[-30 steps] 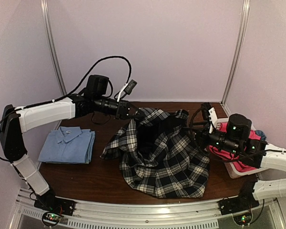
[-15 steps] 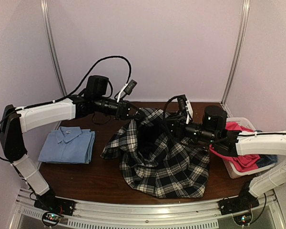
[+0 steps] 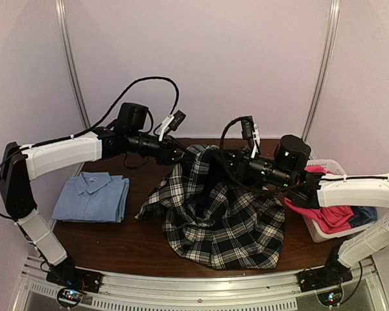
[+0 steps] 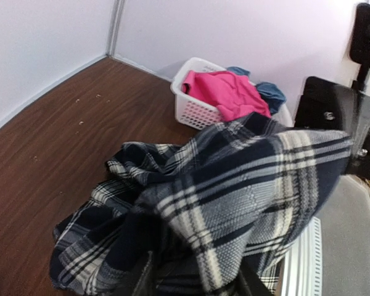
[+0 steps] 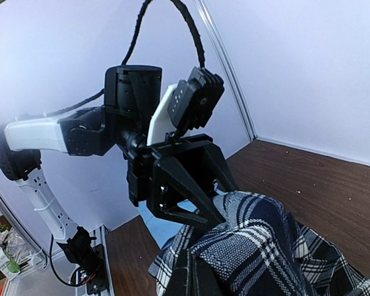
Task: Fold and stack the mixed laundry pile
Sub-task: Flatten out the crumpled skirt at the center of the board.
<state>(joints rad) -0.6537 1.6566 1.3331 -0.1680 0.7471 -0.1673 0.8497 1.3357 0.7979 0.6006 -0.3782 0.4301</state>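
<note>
The black-and-white plaid shirt (image 3: 227, 220) lies in the middle of the tabletop (image 3: 117, 236). Its far edge is lifted into a peak and the rest spreads down toward the near edge. Its long axis runs from that raised far edge to the near edge, leaning a little to the right. One loose part trails out to the left, low on the tabletop.

The left gripper (image 3: 185, 154) reaches in from the left and meets the peak. In the right wrist view its jaws are partly open at the edge of the plaid cloth, and opening. The right gripper (image 3: 215, 161) comes in from the right and sits just beside the left one at the same raised fold. Plaid cloth bunches at its jaws in both the top view and its own wrist view, and they are closed. In the left wrist view the cloth hangs in a thick fold over that gripper and hides most of the tabletop below it.

A light blue shirt (image 3: 91, 197) lies folded flat on the left of the tabletop, well apart from the plaid shirt. On the right stands a white lattice basket (image 3: 329, 166), close to the plaid shirt's right side. It holds the hot-pink trousers (image 3: 327, 217), heaped above the rim, and a duller blue cloth (image 3: 366, 214) on their right. The right arm passes over the basket.
</note>
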